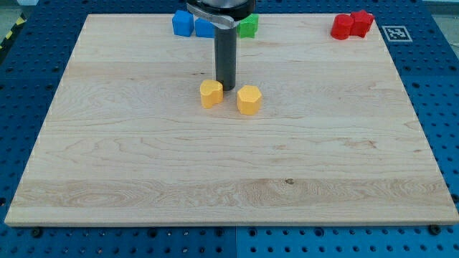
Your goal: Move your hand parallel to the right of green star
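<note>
A green block (249,26), its shape partly hidden by the arm, sits near the board's top edge, just right of the rod's upper end. My tip (226,86) rests on the board well below it, just above the gap between two yellow blocks: one (211,93) to its lower left, almost touching, and a yellow hexagon-like block (249,99) to its lower right.
Two blue blocks (183,23) (204,28) sit at the top edge left of the rod. Two red blocks (343,27) (362,22) sit touching at the top right. The wooden board (229,179) lies on a blue perforated table.
</note>
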You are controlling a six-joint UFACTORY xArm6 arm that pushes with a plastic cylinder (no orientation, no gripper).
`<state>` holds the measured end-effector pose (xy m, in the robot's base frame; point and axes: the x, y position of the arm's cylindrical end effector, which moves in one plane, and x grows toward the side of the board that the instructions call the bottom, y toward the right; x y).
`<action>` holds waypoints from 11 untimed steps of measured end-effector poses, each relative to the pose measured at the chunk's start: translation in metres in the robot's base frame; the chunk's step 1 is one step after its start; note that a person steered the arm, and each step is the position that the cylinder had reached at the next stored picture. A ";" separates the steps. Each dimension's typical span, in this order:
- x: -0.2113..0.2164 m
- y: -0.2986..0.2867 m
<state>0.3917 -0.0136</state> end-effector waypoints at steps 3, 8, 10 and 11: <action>-0.008 -0.034; -0.047 0.141; -0.072 0.142; -0.086 0.142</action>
